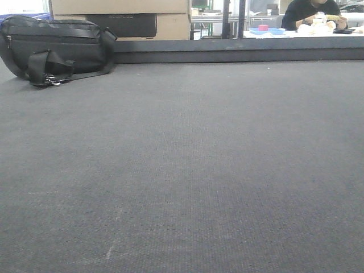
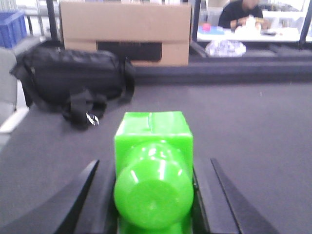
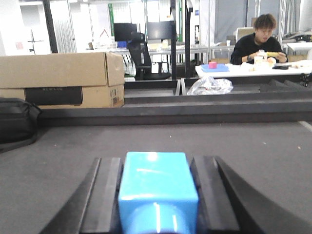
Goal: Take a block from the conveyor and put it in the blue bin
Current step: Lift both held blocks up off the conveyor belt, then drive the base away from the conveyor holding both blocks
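The conveyor (image 1: 182,170) is a wide dark grey woven belt with a low dark rail (image 1: 239,56) along its far edge. No arm shows in the front view. In the left wrist view my left gripper (image 2: 154,163) is shut on a bright green block (image 2: 153,136) with a round stud facing the camera, held just over the belt (image 2: 258,126). In the right wrist view my right gripper (image 3: 158,161) is shut on a light blue block (image 3: 156,180) over the belt (image 3: 253,146). A blue crate (image 2: 9,27) stands beyond the belt at the far left.
A black bag (image 1: 54,48) lies on the belt at the far left, also in the left wrist view (image 2: 73,80). A cardboard box (image 2: 124,31) stands behind the rail. A person (image 3: 258,41) sits at a table further back.
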